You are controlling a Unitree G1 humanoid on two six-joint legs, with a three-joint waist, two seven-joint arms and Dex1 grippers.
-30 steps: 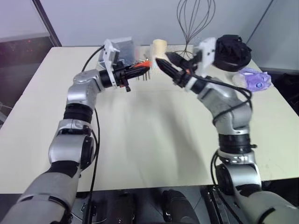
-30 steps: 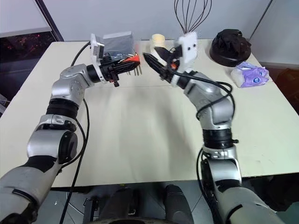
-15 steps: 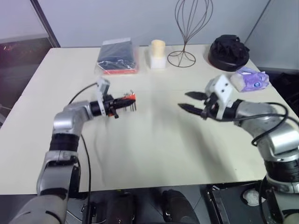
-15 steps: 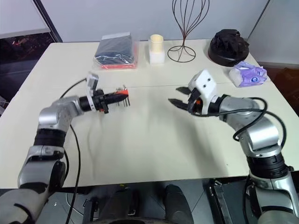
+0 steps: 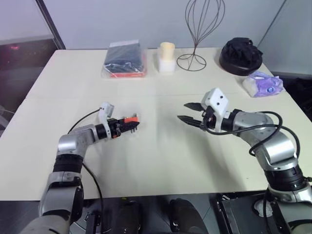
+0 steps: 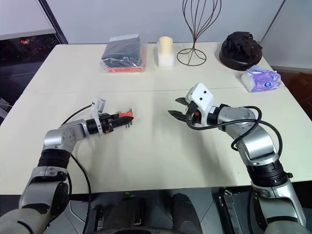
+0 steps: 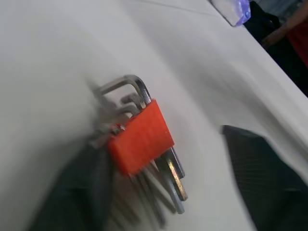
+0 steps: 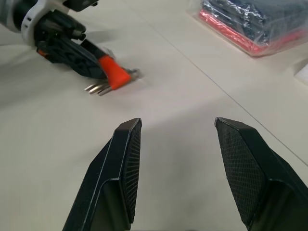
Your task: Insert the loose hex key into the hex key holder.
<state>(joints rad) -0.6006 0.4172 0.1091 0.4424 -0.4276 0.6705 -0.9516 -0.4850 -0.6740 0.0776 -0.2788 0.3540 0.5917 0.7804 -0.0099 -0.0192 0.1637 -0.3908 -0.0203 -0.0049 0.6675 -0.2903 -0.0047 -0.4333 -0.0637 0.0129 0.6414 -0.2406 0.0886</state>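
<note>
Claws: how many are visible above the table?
2. The left claw is low on the left, at the hex key holder; the right claw, open and empty, hovers right of centre.

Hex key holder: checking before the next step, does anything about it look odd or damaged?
Nothing stands out. The hex key holder, its keys fanned out but intact, sits at the left gripper tips. The right gripper is open and empty.

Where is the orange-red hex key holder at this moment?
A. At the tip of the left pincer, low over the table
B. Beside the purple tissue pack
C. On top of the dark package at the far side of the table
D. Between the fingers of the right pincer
A: the hex key holder sits at the tip of the left pincer, low over the table, while the right pincer stands open and empty.
</note>
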